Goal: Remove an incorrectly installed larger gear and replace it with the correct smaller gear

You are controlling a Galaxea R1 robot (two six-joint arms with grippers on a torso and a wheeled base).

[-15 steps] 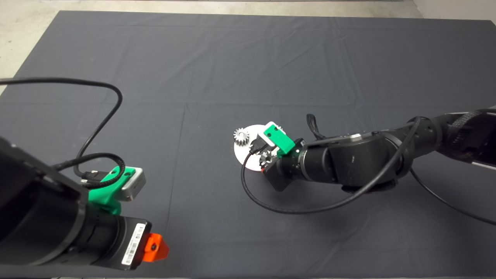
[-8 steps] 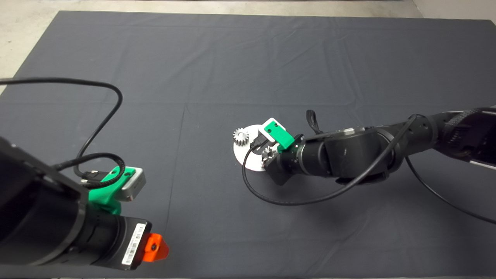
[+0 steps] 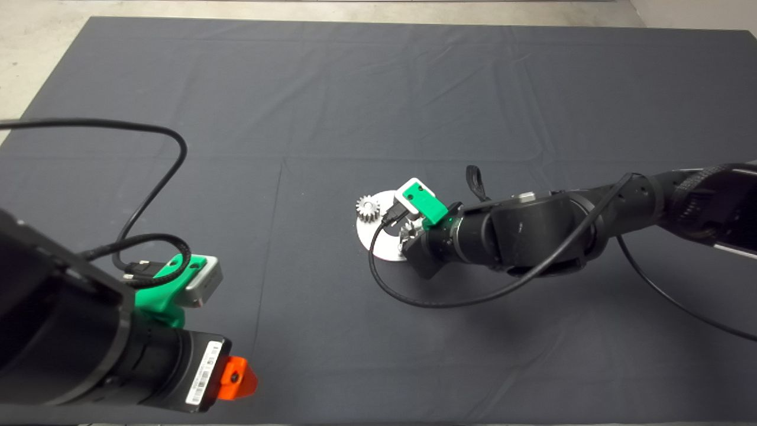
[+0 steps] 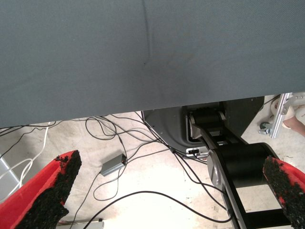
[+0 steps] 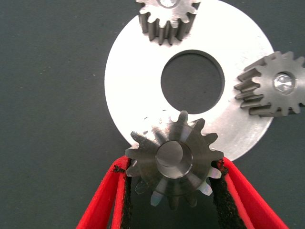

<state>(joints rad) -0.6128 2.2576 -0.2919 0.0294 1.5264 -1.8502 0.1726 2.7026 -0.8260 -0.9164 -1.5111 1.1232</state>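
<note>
Here the larger gear [image 5: 174, 160] is a dark grey steel gear with flared, cone-like teeth, a face ribbed in a star pattern and a round centre hole. It is clamped between the two red fingers [image 5: 102, 202] of the right gripper [image 5: 174, 191], whose black pads press against the teeth on opposite sides. The gear overlaps the near edge of a round silver plate [image 5: 138, 71]; whether it rests on the plate or is held just above it cannot be told.

The plate is a flat disc with a large round opening in the middle and lies on the dark mat [image 3: 378, 94]. Two pale silver small gears stand at its rim: one silver gear [image 5: 167, 16] opposite the gripper, the other silver gear [image 5: 274, 86] to one side. Both stand apart from the larger gear.

In the head view the right arm [image 3: 532, 236] enters from the right edge and stretches low across the mat to the plate [image 3: 381, 239], near the mat's centre. Its wrist is angled down over the plate's right part, hiding the gripper's fingers and most of the held gear. A black cable [image 3: 461, 299] loops from the wrist across the mat.

The left gripper [image 4: 167, 191] is parked at the lower left edge of the head view, fingers spread wide and holding nothing. Its wrist view shows the mat's edge and a floor with loose cables [image 4: 143, 143].
</note>
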